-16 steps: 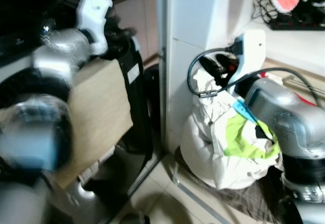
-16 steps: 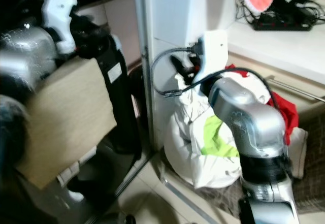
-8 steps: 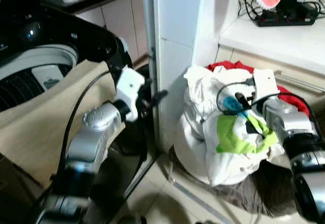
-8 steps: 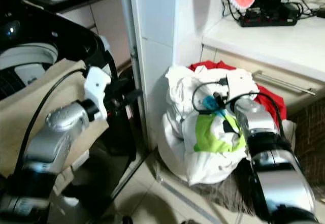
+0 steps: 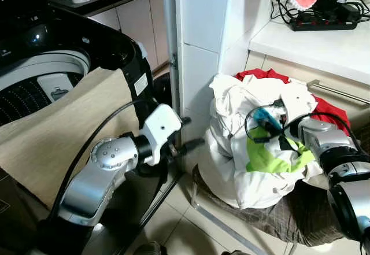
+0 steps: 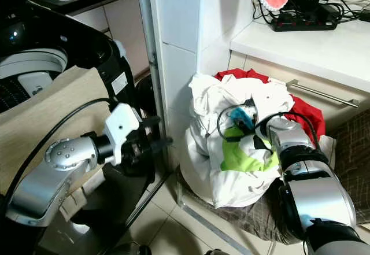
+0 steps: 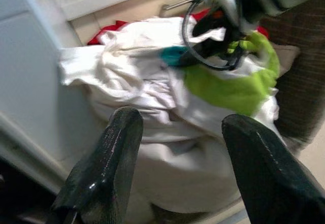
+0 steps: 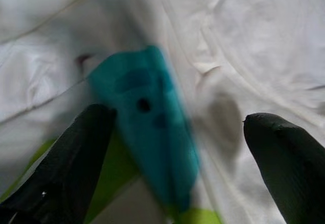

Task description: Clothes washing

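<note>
Left eye view: washer [image 5: 34, 70] at upper left, drum open, tan cloth [image 5: 52, 133] draped over its front. Clothes pile [image 5: 254, 145], white, green and red, at centre right on a brown seat [image 5: 289, 220], under the worktop [image 5: 324, 44]. Left hand [image 5: 193, 146] mid-frame, aimed at the pile.

Right eye view: right hand [image 6: 245, 116] just above the pile top, beside a teal piece [image 6: 238, 115].

Left wrist view: fingers [image 7: 106, 168] spread wide, empty, pile centred between them, likely lining up a grab.

Right wrist view: fingers [image 8: 66, 158] wide, teal piece between them, not yet gripped.
</note>
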You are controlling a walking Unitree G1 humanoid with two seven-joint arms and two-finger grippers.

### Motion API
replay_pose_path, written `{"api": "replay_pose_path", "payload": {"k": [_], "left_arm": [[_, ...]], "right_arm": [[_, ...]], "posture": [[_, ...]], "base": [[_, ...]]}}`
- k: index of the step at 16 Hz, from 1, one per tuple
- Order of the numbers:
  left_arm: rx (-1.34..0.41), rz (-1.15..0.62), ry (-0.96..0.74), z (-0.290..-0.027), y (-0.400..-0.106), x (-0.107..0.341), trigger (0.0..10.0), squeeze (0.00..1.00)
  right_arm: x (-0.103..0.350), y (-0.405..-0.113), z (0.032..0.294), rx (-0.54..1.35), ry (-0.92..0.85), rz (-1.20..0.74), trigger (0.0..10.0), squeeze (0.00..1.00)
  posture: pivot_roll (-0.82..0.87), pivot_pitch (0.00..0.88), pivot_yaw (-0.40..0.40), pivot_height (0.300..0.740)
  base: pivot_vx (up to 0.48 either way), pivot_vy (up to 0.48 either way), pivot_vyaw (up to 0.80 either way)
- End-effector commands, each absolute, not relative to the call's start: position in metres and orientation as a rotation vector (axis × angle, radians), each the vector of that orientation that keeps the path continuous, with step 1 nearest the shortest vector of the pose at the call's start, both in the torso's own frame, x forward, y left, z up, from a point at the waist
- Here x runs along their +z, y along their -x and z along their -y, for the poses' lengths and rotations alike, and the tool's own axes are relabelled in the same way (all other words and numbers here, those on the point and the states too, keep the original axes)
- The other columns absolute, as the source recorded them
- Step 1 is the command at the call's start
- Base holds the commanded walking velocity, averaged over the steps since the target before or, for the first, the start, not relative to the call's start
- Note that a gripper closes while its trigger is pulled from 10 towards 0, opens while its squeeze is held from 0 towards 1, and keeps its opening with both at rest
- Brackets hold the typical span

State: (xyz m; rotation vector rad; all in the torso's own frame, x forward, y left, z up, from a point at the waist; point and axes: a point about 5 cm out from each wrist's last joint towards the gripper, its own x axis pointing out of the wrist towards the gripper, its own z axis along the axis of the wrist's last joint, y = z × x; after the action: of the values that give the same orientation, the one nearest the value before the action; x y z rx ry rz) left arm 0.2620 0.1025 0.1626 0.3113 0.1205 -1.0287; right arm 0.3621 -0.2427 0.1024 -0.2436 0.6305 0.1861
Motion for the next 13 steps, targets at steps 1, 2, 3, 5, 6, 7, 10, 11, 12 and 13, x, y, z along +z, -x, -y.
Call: {"api": "replay_pose_path", "payload": {"k": [1,2,3,5,6,7,10,11,12,13], "left_arm": [[-1.091,-0.143,-0.305,-0.1001,-0.2552,0.163,10.0,0.0],[-1.101,-0.146,-0.301,-0.0986,-0.2545,0.1635,10.0,0.0],[-1.099,-0.146,-0.303,-0.0971,-0.2552,0.1635,10.0,0.0],[-1.103,-0.142,-0.291,-0.0941,-0.2558,0.166,10.0,0.0],[-1.103,-0.142,-0.291,-0.0941,-0.2558,0.166,10.0,0.0],[-1.104,-0.143,-0.29,-0.0947,-0.2566,0.168,10.0,0.0],[-1.101,-0.149,-0.302,-0.0966,-0.2585,0.1679,10.0,0.0],[-1.104,-0.149,-0.302,-0.0963,-0.2588,0.1681,10.0,0.0],[-1.105,-0.149,-0.303,-0.0961,-0.2591,0.1682,10.0,0.0],[-1.11,-0.149,-0.302,-0.0955,-0.2595,0.169,10.0,0.0]], "right_arm": [[0.1016,-0.3624,0.2378,0.233,0.264,-0.671,10.0,0.0],[0.0992,-0.361,0.2394,0.23,0.316,-0.694,10.0,0.0],[0.098,-0.3605,0.24,0.218,0.313,-0.697,9.5,0.0],[0.0949,-0.3593,0.2383,0.222,0.29,-0.71,0.0,0.0],[0.0949,-0.3593,0.2383,0.222,0.29,-0.71,0.0,0.0],[0.0938,-0.3585,0.2369,0.241,0.271,-0.717,0.0,0.0],[0.0924,-0.3573,0.238,0.239,0.263,-0.725,0.0,0.0],[0.0925,-0.3573,0.2385,0.236,0.261,-0.725,0.0,0.0],[0.0926,-0.3573,0.2387,0.235,0.261,-0.725,0.0,0.0],[0.093,-0.3574,0.2392,0.233,0.262,-0.725,0.0,0.0]], "posture": [[0.03,0.061,0.052,0.74],[0.03,0.061,0.052,0.74],[0.02,0.056,0.055,0.74],[0.01,0.045,0.056,0.74],[0.01,0.045,0.056,0.74],[0.01,0.045,0.054,0.74],[0.01,0.048,0.051,0.74],[0.01,0.047,0.053,0.74],[0.01,0.047,0.053,0.74],[0.01,0.048,0.054,0.74]], "base": [[0.0,0.0,0.0],[0.0,0.0,0.0],[0.0,0.0,0.0],[0.0,0.0,0.0],[0.0,0.0,0.0],[0.0,0.0,0.0],[0.0,0.0,0.0],[0.0,0.0,0.0],[0.0,0.0,0.0],[0.0,0.0,0.0]]}}
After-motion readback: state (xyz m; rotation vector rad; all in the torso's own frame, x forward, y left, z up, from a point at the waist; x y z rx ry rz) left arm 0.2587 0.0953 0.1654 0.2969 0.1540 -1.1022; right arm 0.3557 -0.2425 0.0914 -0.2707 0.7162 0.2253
